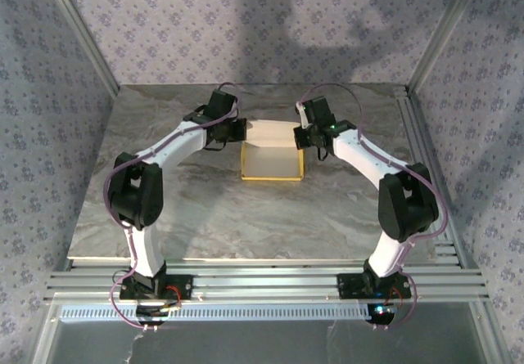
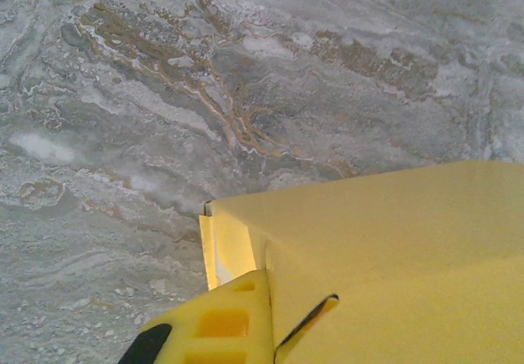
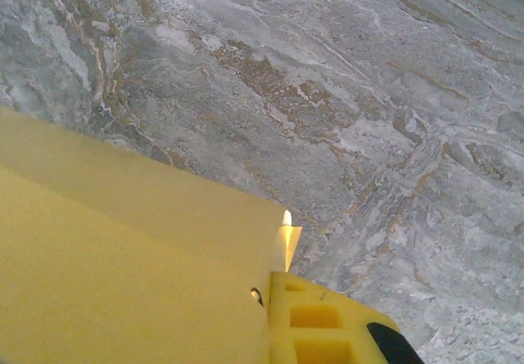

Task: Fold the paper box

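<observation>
Top external: paper box lying on desk, half formed, cream inside facing up, far lid panel raised. Left tool pinching box's far-left corner, right tool pinching its far-right corner, both with jaws clamped together on card. Left wrist: yellow finger pressing against lid's outer yellow face. Right wrist: matching finger doing likewise at opposite corner. Judgement: symmetric grip probably holding raised lid by both ends and swinging it toward near side, closing box.
</observation>
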You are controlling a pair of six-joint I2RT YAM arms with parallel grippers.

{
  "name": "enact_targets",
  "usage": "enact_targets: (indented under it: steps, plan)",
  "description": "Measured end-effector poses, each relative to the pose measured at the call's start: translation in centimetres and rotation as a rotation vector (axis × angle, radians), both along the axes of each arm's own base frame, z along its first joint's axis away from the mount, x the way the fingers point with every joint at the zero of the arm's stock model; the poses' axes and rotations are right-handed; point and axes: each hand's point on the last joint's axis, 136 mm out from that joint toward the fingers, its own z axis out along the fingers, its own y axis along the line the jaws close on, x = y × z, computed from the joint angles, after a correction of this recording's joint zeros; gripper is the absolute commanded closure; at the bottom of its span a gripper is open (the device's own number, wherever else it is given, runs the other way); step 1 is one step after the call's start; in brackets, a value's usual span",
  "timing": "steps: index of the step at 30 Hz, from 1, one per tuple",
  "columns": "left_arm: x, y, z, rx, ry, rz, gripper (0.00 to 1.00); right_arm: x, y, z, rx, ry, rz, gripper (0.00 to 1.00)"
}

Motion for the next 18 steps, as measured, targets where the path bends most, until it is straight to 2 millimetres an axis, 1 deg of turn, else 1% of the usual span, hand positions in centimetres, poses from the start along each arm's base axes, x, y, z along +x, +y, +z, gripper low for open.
enact_targets:
  steps: [4, 9, 13, 18]
  plan:
    - [-1.1, 0.0, -0.1, -0.026, -0.015, 0.018, 1.00, -1.1, 0.3, 0.0, 0.027, -0.040, -0.023, 1.00]
    - [-2.2, 0.1, -0.9, -0.038, -0.036, 0.040, 1.00, -3.3, 0.7, -1.4, 0.025, -0.071, -0.036, 1.00]
    - [-2.7, 0.2, -1.1, -0.057, -0.069, 0.069, 1.00, -4.1, 1.0, -1.6, 0.033, -0.125, -0.047, 1.00]
    - [-3.4, 0.3, -1.3, -0.072, -0.110, 0.090, 1.00, -4.5, 1.0, -2.0, 0.052, -0.176, -0.063, 1.00]
